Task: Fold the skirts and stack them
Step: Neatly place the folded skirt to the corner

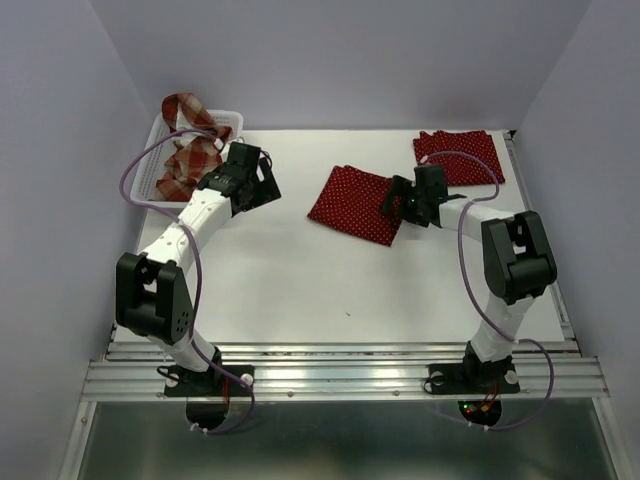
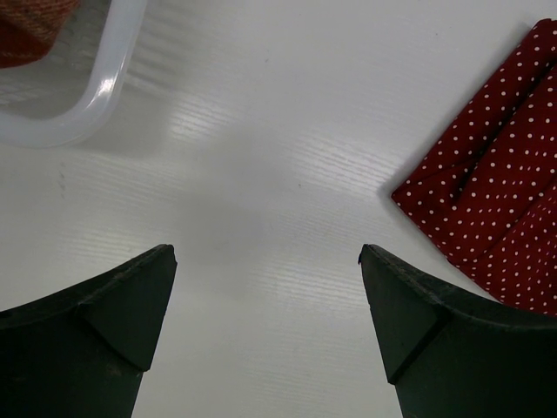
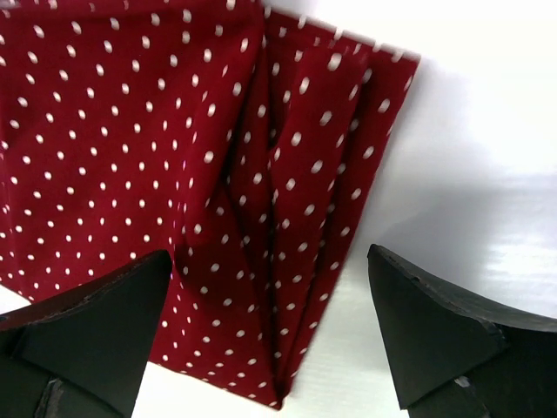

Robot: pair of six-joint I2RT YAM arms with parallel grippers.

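R gripper (image 3: 270, 254): jaws spread wide, over pleated edge of centre dotted skirt (image 1: 350, 203), mid table (image 1: 300, 290). L gripper (image 2: 266, 250): spread, empty, nr basket (image 1: 152, 150) w/ plaid skirt (image 1: 190, 150). Second dotted skirt (image 1: 462, 155) folded, far right. Cloth prob. light, limp, slippery; pinch corners.

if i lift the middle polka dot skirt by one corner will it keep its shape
Probably floppy: the middle polka dot skirt is thin cloth lying in soft pleats, so its folds would likely fall open. It looks light; a push may bunch or slide it.
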